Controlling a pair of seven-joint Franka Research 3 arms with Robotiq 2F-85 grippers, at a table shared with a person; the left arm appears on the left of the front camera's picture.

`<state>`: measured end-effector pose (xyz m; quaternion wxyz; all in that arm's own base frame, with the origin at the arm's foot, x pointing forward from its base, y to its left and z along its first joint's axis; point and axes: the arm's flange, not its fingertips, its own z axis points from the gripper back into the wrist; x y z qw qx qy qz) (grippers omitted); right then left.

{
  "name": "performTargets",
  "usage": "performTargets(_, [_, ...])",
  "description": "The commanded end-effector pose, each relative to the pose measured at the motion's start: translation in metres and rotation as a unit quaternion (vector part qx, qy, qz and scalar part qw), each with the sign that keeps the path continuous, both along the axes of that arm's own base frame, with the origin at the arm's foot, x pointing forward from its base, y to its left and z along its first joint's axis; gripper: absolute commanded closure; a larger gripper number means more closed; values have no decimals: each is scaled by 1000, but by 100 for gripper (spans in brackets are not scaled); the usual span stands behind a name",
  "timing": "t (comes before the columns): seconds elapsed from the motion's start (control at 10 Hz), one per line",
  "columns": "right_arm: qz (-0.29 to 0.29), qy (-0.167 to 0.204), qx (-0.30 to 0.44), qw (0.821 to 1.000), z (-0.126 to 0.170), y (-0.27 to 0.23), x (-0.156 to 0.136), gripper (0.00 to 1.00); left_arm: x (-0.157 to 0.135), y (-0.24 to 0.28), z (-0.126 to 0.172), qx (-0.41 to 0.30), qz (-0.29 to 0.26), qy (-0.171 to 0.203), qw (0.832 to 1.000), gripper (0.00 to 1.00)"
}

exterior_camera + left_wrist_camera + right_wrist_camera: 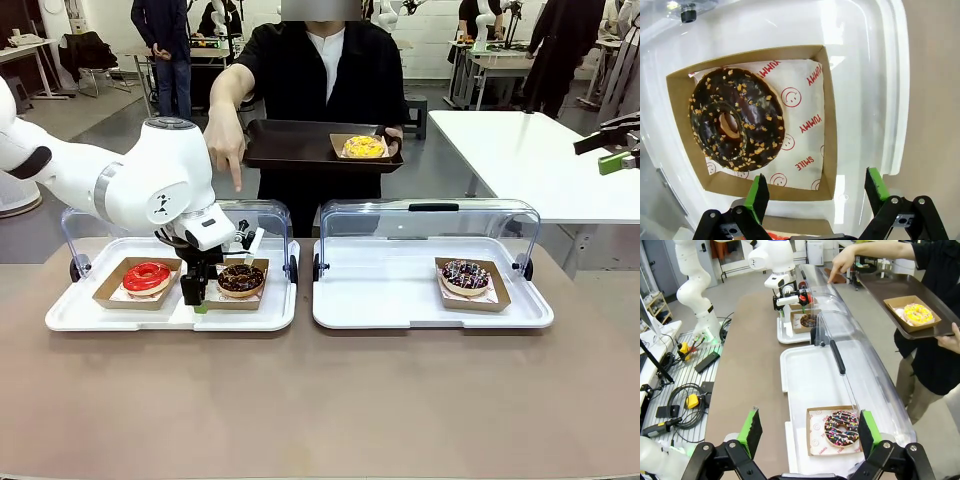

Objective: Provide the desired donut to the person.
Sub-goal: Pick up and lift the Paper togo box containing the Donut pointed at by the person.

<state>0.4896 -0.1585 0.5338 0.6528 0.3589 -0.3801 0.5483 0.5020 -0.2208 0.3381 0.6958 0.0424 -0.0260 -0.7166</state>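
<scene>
A chocolate donut with nut bits (241, 279) (735, 122) lies in a cardboard box (826, 125) on the left white tray (120, 318). My left gripper (200, 297) (817, 191) hangs open just above the box's edge, with nothing between its green pads. The person (320, 70) points a finger (235, 182) down toward this donut. Their other hand holds a dark tray (290, 145) with a yellow donut (363, 147) in a box. My right gripper (612, 150) (810, 432) stands open and raised at the far right, away from a sprinkled donut (841, 428).
A red-glazed donut (147, 277) sits in its box left of the chocolate one. The sprinkled donut (466, 276) lies on the right tray (380, 310). Both trays have clear lids (430, 215) folded open at the back. Bare brown table (320, 400) lies in front.
</scene>
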Motion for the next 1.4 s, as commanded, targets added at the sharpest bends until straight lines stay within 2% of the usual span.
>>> performTargets(0.0, [-1, -2, 4, 1000, 1, 2, 0, 0, 3, -2, -2, 9, 15, -18, 1000, 0])
performTargets(0.1, [-1, -2, 4, 1000, 1, 2, 0, 0, 3, -1, -2, 5, 18, -21, 1000, 0])
performTargets(0.2, [-1, -2, 4, 1000, 1, 2, 0, 0, 3, 0, -2, 4, 17, -25, 1000, 59])
performTargets(0.3, [-1, -2, 4, 1000, 1, 2, 0, 0, 3, -1, -2, 3, 16, -23, 1000, 59])
performTargets(0.4, [-1, -2, 4, 1000, 1, 2, 0, 0, 3, 0, -2, 0, 17, -19, 1000, 100])
performTargets(0.6, [-1, -2, 4, 1000, 1, 2, 0, 0, 3, 0, -2, -4, 18, -14, 1000, 100])
performTargets(0.7, [-1, -2, 4, 1000, 1, 2, 0, 0, 3, 0, -2, -5, 18, -14, 1000, 83])
performTargets(0.9, [-1, -2, 4, 1000, 1, 2, 0, 0, 3, 1, -3, -6, 20, -8, 1000, 100])
performTargets(1.3, [-1, -2, 4, 1000, 1, 2, 0, 0, 3, 1, -3, -11, 24, 4, 1000, 100])
